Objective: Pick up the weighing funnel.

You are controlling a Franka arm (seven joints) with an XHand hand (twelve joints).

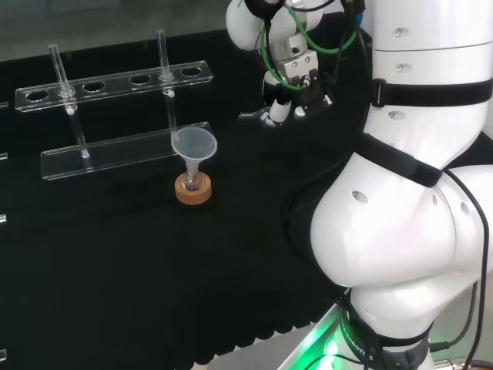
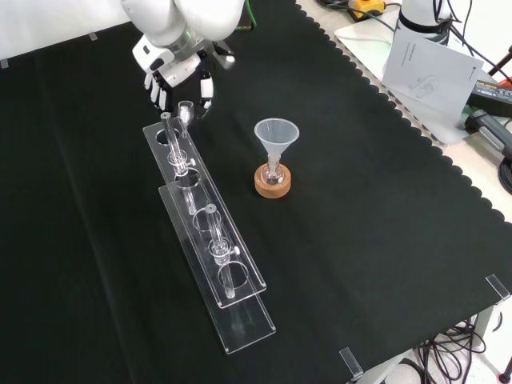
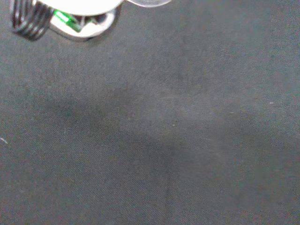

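As far as I can make out in the front view, my hand [image 2: 180, 76] is in the upper left of the frame. The fingers [image 2: 206, 90] and thumb point down and curl in around a small clear piece, the weighing funnel [image 2: 186, 110], which sits right between the fingertips. It's just past the far end of the clear tube rack [image 2: 240, 316], which has two tubes standing in it. The piece is off the black cloth [image 2: 360, 240], not touching it.

In the head view the hand [image 1: 291, 96] is at top centre, and what looks like a thin bit of the weighing funnel [image 1: 253, 117] pokes out to its left.

The big funnel [image 2: 276, 134] stands mouth up in its little flask [image 2: 273, 170] on the cork ring [image 2: 273, 187]. That's about the centre of the front frame, right of the rack and well apart from my hand.

In the wrist view, plain cloth on the counter lies under the palm.
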